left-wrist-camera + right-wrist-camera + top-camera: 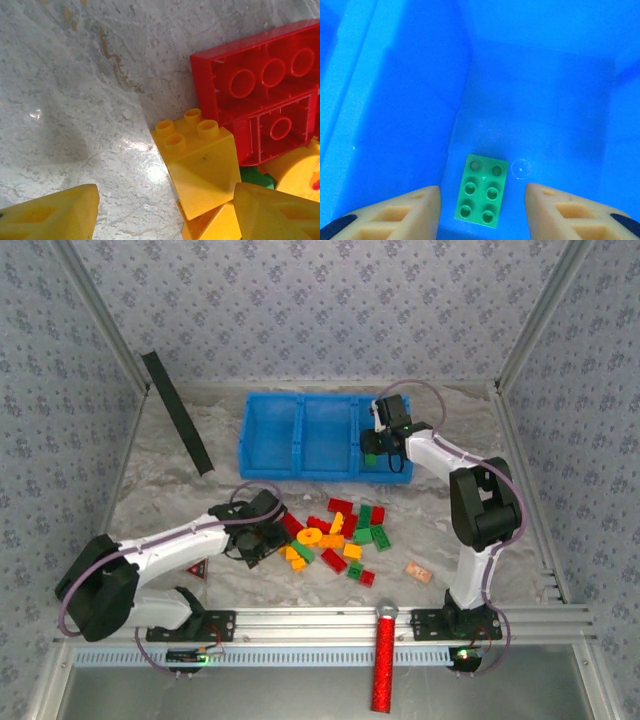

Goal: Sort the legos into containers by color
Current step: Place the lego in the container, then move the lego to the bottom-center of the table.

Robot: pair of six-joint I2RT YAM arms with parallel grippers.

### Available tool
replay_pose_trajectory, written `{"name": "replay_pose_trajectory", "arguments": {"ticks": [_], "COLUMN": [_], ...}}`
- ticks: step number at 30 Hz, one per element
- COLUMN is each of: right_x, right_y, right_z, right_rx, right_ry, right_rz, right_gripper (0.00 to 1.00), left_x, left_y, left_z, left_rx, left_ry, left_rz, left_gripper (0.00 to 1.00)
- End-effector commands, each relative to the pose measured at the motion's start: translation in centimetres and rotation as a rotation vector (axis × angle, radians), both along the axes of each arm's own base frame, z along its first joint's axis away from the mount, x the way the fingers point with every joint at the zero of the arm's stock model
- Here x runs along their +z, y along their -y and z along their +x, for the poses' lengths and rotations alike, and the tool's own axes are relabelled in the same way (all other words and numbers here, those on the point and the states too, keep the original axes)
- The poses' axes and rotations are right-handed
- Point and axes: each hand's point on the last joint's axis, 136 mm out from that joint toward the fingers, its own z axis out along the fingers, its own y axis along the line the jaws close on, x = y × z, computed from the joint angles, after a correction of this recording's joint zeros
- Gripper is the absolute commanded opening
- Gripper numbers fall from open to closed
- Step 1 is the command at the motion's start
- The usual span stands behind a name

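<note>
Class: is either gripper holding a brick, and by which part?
Neither. The green brick sits free between the right gripper's open fingers; the left gripper's fingers stand apart around a yellow brick.

The left arm [165, 548] at the lower left of the top view and the right arm [440, 455] at the right have glossy white links between bulky black joint housings, each trailed by a thin mauve cable [412, 383]. Their black bases [190, 620] each carry a small green light [207, 659]. The left gripper [165, 200] has blocky yellow-orange fingers [50, 215] with moulded recesses; the right gripper [482, 200] has paler orange fingers [395, 215] with black patches at the frame's lower corners
</note>
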Motion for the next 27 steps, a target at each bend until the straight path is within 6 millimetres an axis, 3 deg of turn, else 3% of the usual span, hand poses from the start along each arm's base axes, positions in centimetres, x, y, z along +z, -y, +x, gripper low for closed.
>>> {"name": "replay_pose_trajectory", "arguments": {"ticks": [1,8,14,21,27], "right_x": [1.2,3.2,3.8,3.7,3.7], "right_y": [-0.9,-0.9,-0.9,-0.9,-1.3], "right_z": [0.5,0.1,-0.4,-0.7,-0.8], "right_rx": [0.038,0.049,0.058,0.059,0.068], "right_ry": [0.023,0.051,0.057,0.054,0.053], "right_rz": [0.017,0.017,0.005,-0.006,-0.009], "right_gripper": [0.50,0.49,0.49,0.49,0.49], "left_x": [-0.5,-1.4,-2.6,-1.8,-0.9], "left_y": [0.1,-0.4,-1.8,-4.0,-4.6], "left_z": [-0.5,-0.8,-2.4,-3.5,-3.7], "left_rx": [0.024,0.030,0.035,0.060,0.076], "left_ry": [-0.024,-0.043,-0.095,-0.080,-0.072], "left_rz": [-0.010,0.018,0.052,0.080,0.077], "left_gripper": [0.70,0.67,0.61,0.61,0.61]}}
